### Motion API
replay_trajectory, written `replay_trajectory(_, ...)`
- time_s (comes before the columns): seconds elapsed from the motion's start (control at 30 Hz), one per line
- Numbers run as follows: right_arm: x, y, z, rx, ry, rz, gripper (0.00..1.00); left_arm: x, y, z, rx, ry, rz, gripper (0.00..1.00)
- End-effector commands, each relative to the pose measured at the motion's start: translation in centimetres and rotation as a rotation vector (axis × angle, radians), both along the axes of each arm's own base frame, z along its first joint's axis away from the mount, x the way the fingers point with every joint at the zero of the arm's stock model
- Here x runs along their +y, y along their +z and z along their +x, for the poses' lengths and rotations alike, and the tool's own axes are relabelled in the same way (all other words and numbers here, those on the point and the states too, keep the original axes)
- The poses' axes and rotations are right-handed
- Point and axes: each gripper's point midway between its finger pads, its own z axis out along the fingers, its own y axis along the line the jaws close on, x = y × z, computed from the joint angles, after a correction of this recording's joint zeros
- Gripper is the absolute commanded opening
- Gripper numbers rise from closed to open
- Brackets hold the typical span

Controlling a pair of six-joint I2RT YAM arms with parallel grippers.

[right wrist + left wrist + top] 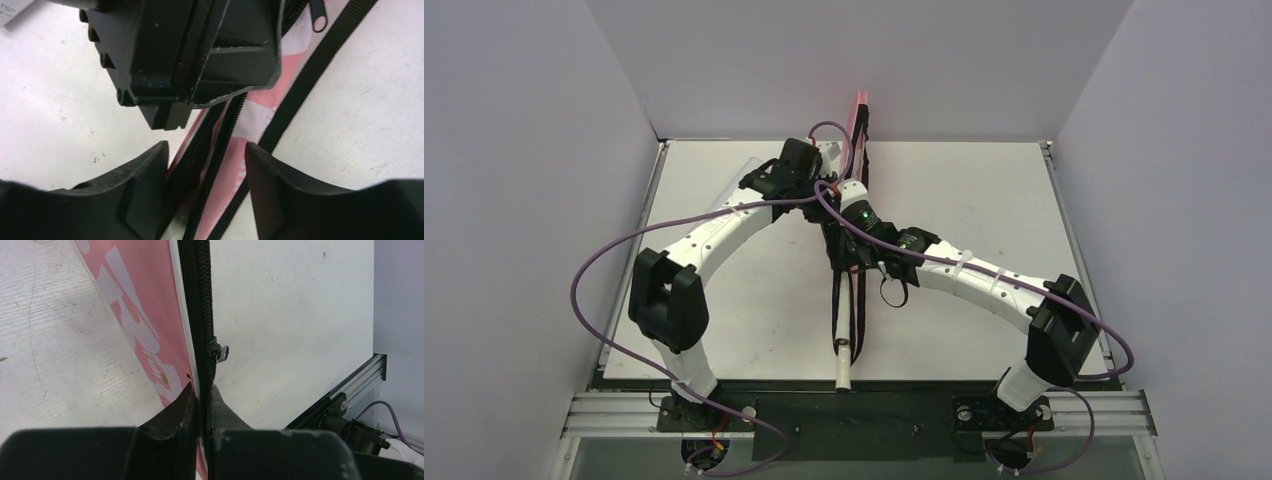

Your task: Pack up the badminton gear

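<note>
Left fingers (176, 412) tight together; right fingers (142, 175) well apart.

Top view: the arms crossed over the cover (861, 108). Its pink tip and black-edged near part showed clear; the middle was hidden. Tube (844, 362): near end seen, far part lost under the right arm (974, 278).

Left wrist view: the cover's pale lettering was cut by the top edge and blocked by the left gripper (201, 395), so it was unreadable. The zipper (202, 310) ran out of frame.

Right wrist view: the left gripper's body masked the upper cover. The strap (310, 80) left at the top edge. Cover's contents not visible.
</note>
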Motion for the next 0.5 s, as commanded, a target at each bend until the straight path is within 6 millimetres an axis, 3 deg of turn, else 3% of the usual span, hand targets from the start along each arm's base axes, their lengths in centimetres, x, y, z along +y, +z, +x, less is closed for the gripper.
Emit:
replay_trajectory(0.0,0.7,-0.5,0.0,0.003,0.044,0.008,0.47,-1.5,6.8,-0.2,-0.152,-0.063,-0.153,0.00)
replay_trajectory(0.1,0.6,-0.5,0.0,0.004,0.045,0.003,0.38,-1.3,6.8,-0.3,-0.150,-0.065,-0.152,0.00)
replay_trajectory(0.3,-0.5,-0.5,0.1,-0.010,0.040,-0.050,0.05,-1.1,7.6,-0.5,-0.150,-0.070,-0.180,0.02)
replay_trajectory(0.33,-0.7,-0.4,0.1,-0.014,0.038,-0.055,0.00,-1.1,7.8,-0.6,-0.149,-0.078,-0.189,0.06)
replay_trajectory(0.47,-2.2,-0.3,-0.5,-0.034,0.045,-0.092,0.00,-0.6,8.8,-0.6,-0.167,-0.096,-0.202,0.32)
